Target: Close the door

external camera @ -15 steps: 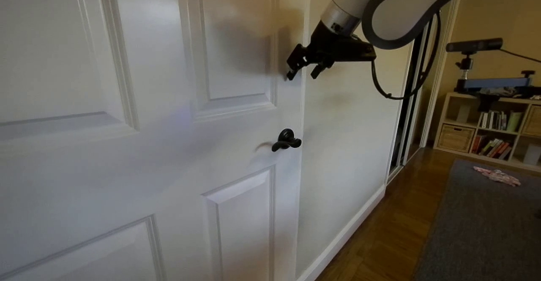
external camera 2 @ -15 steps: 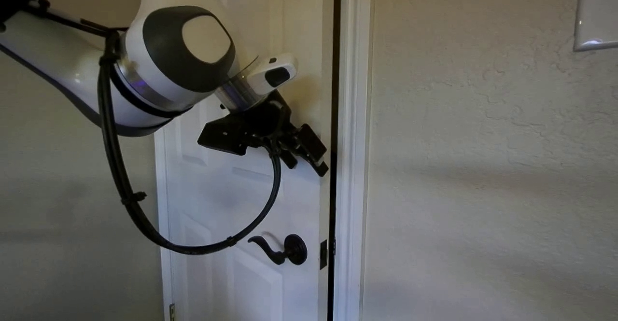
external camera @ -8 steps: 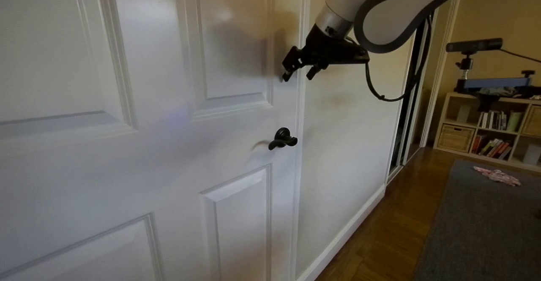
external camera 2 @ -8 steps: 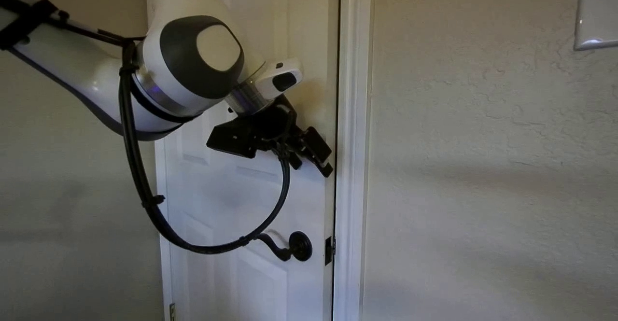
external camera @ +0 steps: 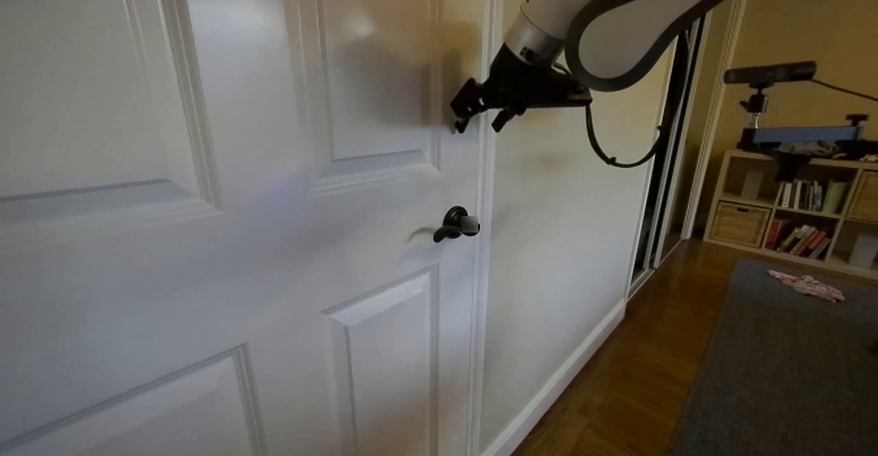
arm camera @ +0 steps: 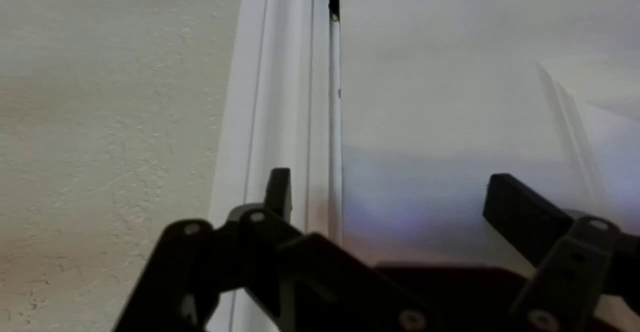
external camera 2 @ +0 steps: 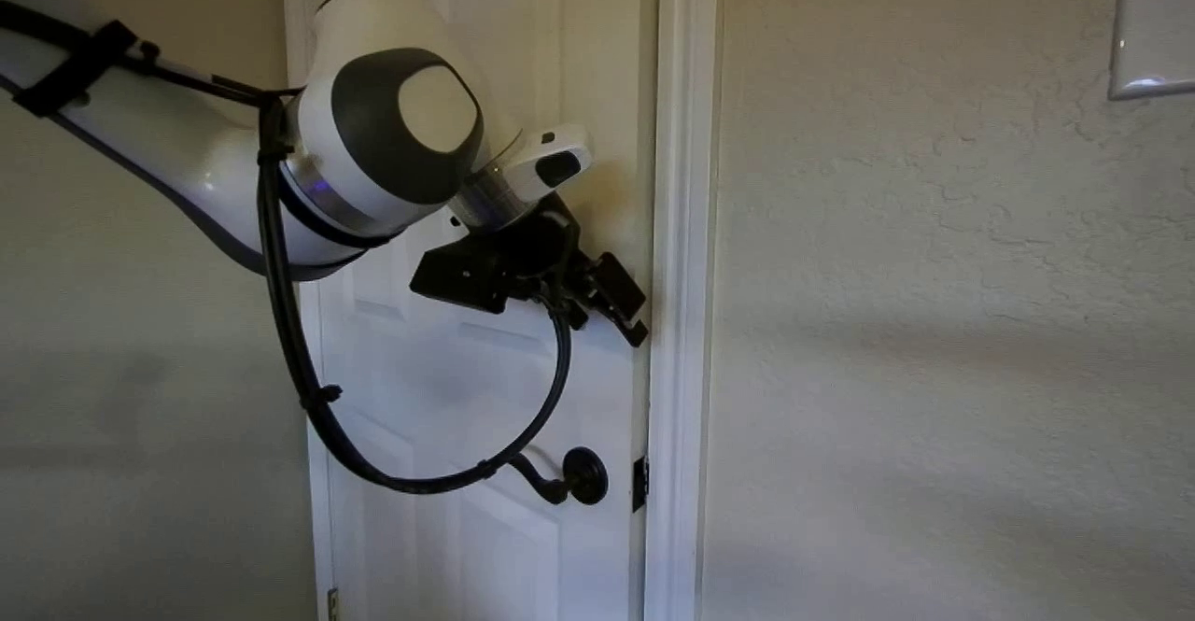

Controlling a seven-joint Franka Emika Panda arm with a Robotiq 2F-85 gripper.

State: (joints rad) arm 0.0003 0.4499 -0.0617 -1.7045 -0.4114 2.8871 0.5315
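The glossy white panelled door (external camera: 274,243) shows in both exterior views (external camera 2: 597,406) and on the right of the wrist view (arm camera: 440,97). It stands almost flush with its frame; its edge and dark latch plate (external camera 2: 639,484) still show. The black lever handle (external camera: 449,228) is below my gripper and partly behind the cable in an exterior view (external camera 2: 583,477). My gripper (external camera: 479,127) is open and empty, at the door's free edge above the handle (external camera 2: 609,324). One finger is at the door's face by the edge; whether it touches is unclear. In the wrist view the fingers (arm camera: 387,187) are wide apart.
The white door frame (external camera 2: 684,322) and textured wall (external camera 2: 934,275) with a switch plate (external camera 2: 1158,23) adjoin the door edge. A black cable (external camera 2: 313,434) loops below the wrist. A shelf (external camera: 772,199), a camera stand (external camera: 754,103) and a grey rug (external camera: 782,367) are farther off.
The door has swung toward its frame, and the dark gap beside its edge has narrowed to almost nothing. My gripper has moved along with the door's edge, slightly lower, and stays open.
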